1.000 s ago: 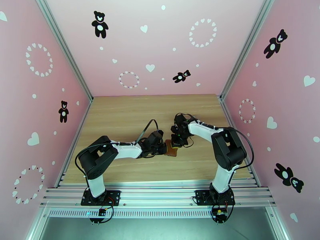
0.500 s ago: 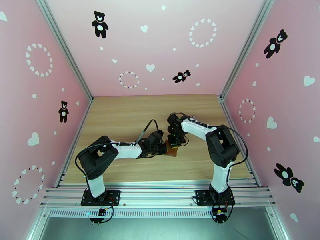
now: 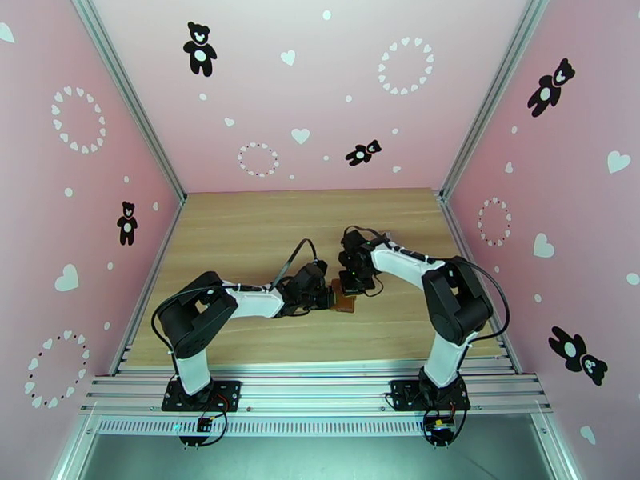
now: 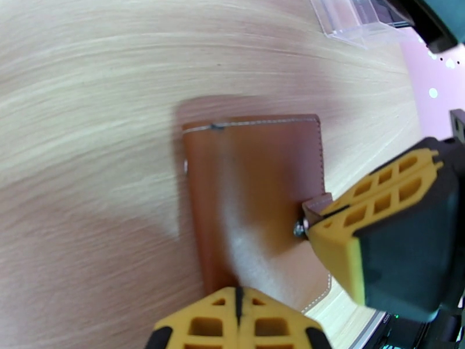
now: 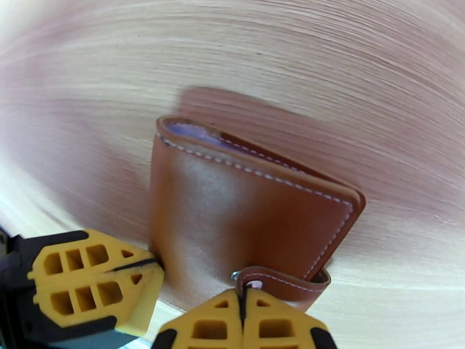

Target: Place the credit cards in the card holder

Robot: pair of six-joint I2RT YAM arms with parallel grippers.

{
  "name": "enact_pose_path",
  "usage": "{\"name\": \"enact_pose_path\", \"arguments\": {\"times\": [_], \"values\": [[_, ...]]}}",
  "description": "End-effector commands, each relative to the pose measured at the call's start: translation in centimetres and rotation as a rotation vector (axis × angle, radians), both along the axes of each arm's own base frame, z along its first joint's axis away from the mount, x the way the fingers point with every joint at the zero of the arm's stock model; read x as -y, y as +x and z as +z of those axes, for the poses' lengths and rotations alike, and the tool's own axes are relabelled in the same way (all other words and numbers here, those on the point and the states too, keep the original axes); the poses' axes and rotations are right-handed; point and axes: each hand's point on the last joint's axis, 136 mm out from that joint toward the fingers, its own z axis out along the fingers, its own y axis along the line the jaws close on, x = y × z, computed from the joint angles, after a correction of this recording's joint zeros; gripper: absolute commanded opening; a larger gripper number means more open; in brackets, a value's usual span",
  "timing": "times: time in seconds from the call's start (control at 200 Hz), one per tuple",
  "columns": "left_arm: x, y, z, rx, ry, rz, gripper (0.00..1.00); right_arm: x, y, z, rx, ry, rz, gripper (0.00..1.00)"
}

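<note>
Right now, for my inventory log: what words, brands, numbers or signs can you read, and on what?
No readable text.
The card holder: plain brown leather, pale stitching, no brand.
The pink walls: only bear, heart and dot shapes.
The small boards below the arm bases: too small to read.

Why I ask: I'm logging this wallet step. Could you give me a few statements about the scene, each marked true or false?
1. The card holder lies folded on the table. True.
2. The left hand is wide open. False: its fingers are pressed together at the holder's edge.
3. The right hand is shut, with its tips at the snap tab. True.
4. The clear plastic case sits on top of the card holder. False: it lies apart from it on the table.
</note>
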Motion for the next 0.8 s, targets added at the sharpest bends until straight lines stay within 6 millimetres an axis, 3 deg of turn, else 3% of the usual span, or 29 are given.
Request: {"name": "enact_pose_path", "arguments": {"times": [0.0, 0.375, 0.791], "values": [[-1.2, -1.7, -2.9, -0.057, 0.075, -0.033, 0.02, 0.1, -0.5, -0.8, -0.026, 0.038, -0.004, 0.0], [-1.5, -1.8, -2.7, -0.052, 0.076, -0.029, 0.02, 1.9, -0.2, 0.2, -0.036, 0.138, -0.08, 0.0], [-1.5, -1.8, -2.8, -0.051, 0.078, -0.029, 0.02, 0.3, -0.3, 0.3, -0.074, 0.228, -0.068, 0.0]]}}
